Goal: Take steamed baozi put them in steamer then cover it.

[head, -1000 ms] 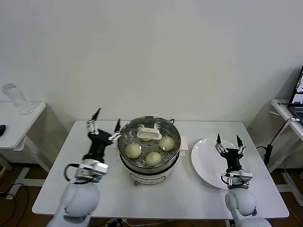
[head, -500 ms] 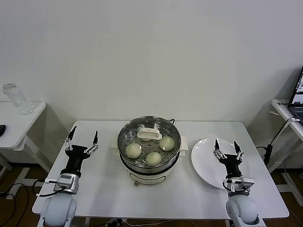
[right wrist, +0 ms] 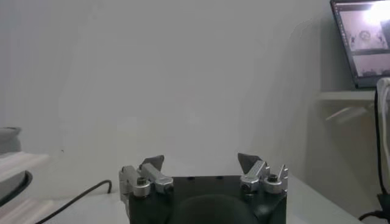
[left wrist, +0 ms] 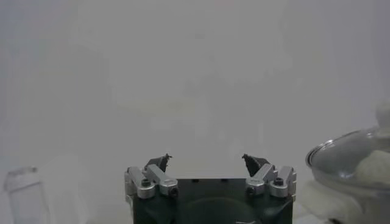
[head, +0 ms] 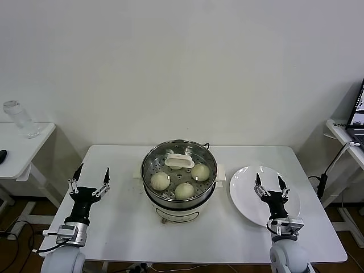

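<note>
Moved: left gripper (head: 89, 176) withdrawn from beside steamer (head: 179, 196) to near-left worktop (head: 131, 227); right gripper (head: 269, 183) slightly nearer.
Left jaws: spread wide, holding nothing.
Right jaws: spread wide, empty, over white plate (head: 245, 193).
Baozi (head: 160, 181): three visible inside steamer, worktop centre.
Cover (head: 180, 161): seated on steamer.

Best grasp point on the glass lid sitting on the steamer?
Take the cover by its cream rectangular handle, coming straight down from above. The handle stands proud of the glass at the lid's centre with its long sides free, so a pincer could probably close across its narrow width. The lid's rim sits on the steamer, offering little to grip.
</note>
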